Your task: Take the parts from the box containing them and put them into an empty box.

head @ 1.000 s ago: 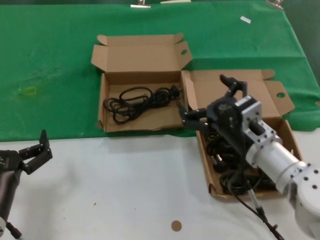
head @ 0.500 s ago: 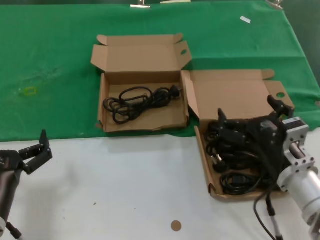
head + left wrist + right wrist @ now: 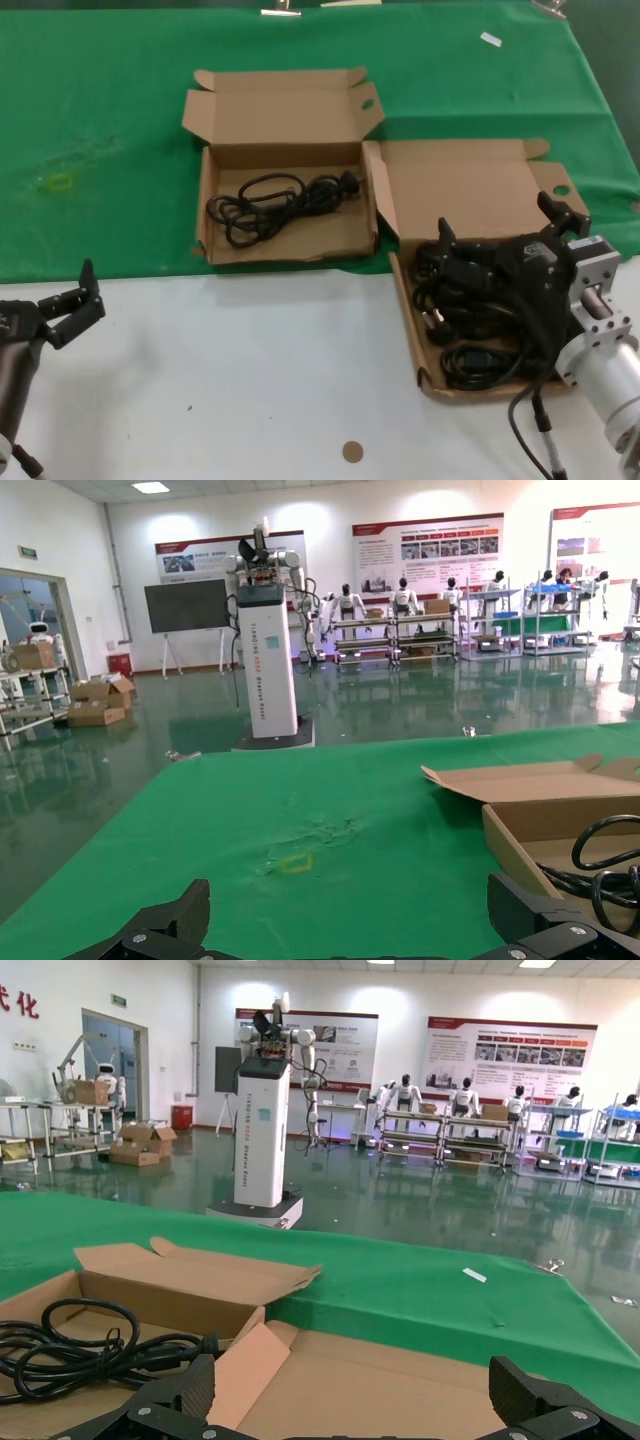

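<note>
Hovering over the source box, right hand spread; left hand spread.

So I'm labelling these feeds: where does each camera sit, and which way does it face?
Head view: high on the robot, looking down at both boxes; right end effector over the source box, left end effector low beside.
Left wrist view: level across the green cloth; fingertips show.
Right wrist view: level over the box; fingertips show.
All show the cable box.

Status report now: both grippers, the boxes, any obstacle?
Right gripper open over source box, holding nothing. Left gripper open, parked. Other box holds one cable. No obstacle.
</note>
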